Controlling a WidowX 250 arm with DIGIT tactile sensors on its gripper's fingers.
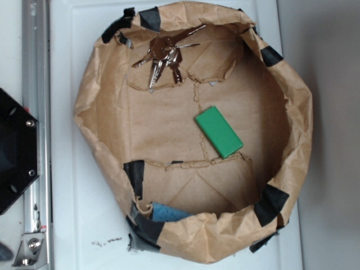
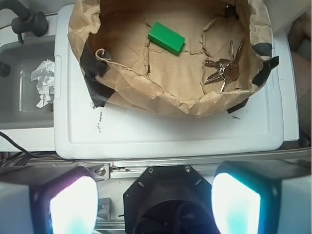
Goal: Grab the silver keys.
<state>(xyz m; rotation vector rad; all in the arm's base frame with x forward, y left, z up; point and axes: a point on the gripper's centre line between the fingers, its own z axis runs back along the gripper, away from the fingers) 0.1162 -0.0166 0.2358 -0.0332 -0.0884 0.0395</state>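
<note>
In the wrist view, at the far left, a crumpled white paper lies in a grey tray beside the white lid. On this lid stands a brown paper basket, its wall folded and fixed with strips of black tape. Inside, a flat green block lies near the middle of the floor, tilted. Further right, well apart from the block, the silver keys are splayed on their ring, close to the right wall of the basket. At the bottom of this view the gripper hangs outside the basket, its two fingers far from each other, so it is wide and it holds nothing. In the exterior view the keys lie near the top wall and the block right of the middle.
</note>
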